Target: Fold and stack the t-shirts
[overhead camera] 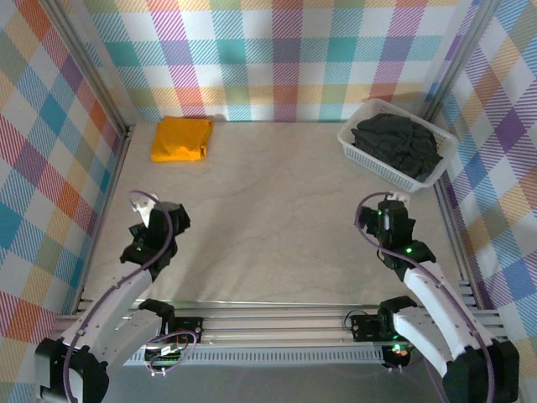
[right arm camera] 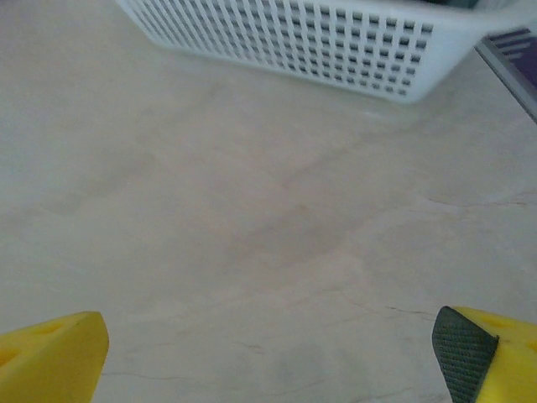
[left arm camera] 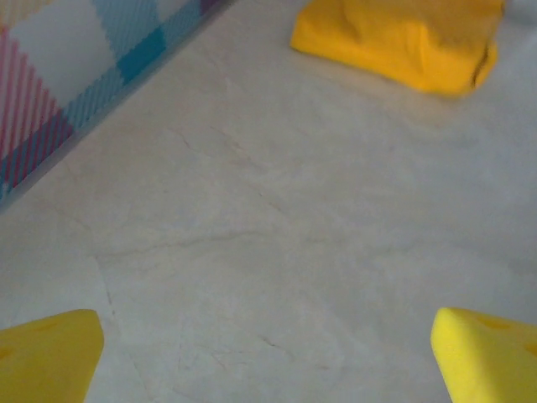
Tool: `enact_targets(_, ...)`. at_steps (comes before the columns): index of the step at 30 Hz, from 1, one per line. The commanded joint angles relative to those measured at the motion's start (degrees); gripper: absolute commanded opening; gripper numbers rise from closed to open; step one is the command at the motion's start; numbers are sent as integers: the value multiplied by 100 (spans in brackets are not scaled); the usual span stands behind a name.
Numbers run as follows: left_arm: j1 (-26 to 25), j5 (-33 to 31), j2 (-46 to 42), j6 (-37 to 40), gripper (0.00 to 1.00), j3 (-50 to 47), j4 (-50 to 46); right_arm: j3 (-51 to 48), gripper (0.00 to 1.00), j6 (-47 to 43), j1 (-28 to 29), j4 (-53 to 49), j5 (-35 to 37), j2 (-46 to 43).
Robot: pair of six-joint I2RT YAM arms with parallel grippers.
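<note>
The orange-yellow t-shirt [overhead camera: 181, 138] lies folded in the far left corner of the tabletop [overhead camera: 277, 210]. The charcoal t-shirt [overhead camera: 398, 144] sits crumpled in the white lattice basket [overhead camera: 373, 164] at the far right corner. The left gripper [left arm camera: 267, 348] and right gripper [right arm camera: 268, 348] hang over bare tabletop about midway between its front and back edges, jaws spread wide, holding nothing.

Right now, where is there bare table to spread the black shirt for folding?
The whole middle of the table is bare: between the folded orange shirt far left and the basket with the dark shirt far right, down to the open left hand and right hand. Only those far corners are crowded.
</note>
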Motion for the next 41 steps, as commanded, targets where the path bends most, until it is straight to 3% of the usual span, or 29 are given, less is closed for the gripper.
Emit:
enact_targets(1, 283, 427, 184, 1255, 100, -700, 2095, -472, 100, -1043, -202, 1846, 146, 475)
enact_targets(5, 732, 975, 1537, 1200, 100, -732, 3132, -965, 100, -999, -477, 3310, -343, 1171)
enact_targets(12, 1085, 1446, 3390, 1401, 100, -1, 4553, -717, 100, -1242, -888, 5190, -1107, 2622)
enact_targets(16, 1091, 1983, 3937, 1767, 100, 8, 5136, -488, 100, -1418, -1092, 5804, -1480, 3352)
enact_targets(19, 1076, 1946, 4194, 1778, 100, -774, 6865, -694, 100, -1529, -1176, 6523, -1933, 3773)
enact_targets(20, 1104, 1920, 4169, 1741, 100, -849, 7011, -766, 100, -1589, -1165, 6987, -2027, 4016)
enact_targets(21, 1105, 1937, 4057, 1704, 100, -666, 6433, -733, 100, -1550, -1174, 6845, -1944, 4029)
enact_targets(22, 1077, 1917, 4188, 1772, 100, -564, 6459, -546, 100, -1440, -1176, 6350, -1810, 3925)
enact_targets(23, 1048, 1889, 4146, 1771, 100, -517, 6296, -517, 100, -1448, -1187, 6468, -1783, 4030)
enact_targets(41, 999, 1828, 4151, 1815, 100, -538, 6348, -507, 100, -1539, -1187, 6352, -2004, 3977)
